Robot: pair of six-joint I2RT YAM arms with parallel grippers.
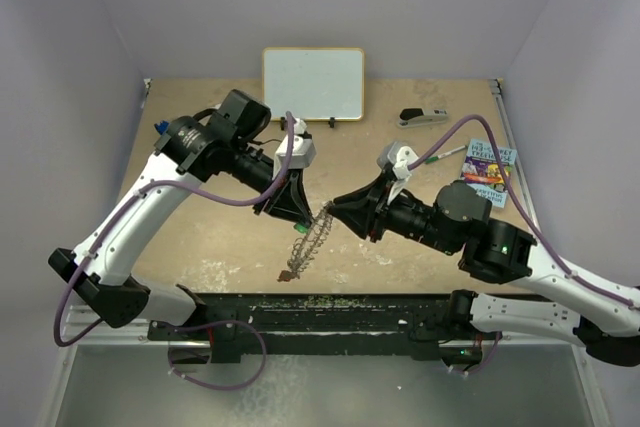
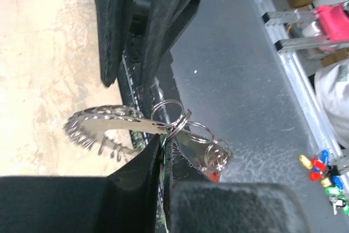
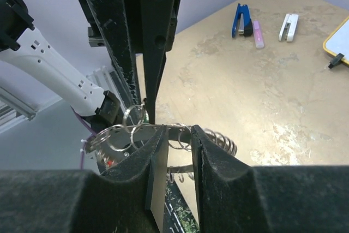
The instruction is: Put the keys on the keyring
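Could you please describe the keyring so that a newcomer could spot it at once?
Above the middle of the tan table, the left hand and right hand almost meet. The keyring hangs there from the left hand: the only shiny silver loop, fringed with small metal pieces.

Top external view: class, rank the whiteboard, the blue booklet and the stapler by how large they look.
Largest: whiteboard.
Next: blue booklet.
Smallest: stapler, clearly slimmer than the booklet.

Tan, scuffed worktop (image 1: 200, 237), small whiteboard (image 1: 313, 83) standing at its far edge, dark stapler (image 1: 423, 117) far right, green-capped pen (image 1: 445, 154) beside colourful booklets (image 1: 488, 172) near the right edge
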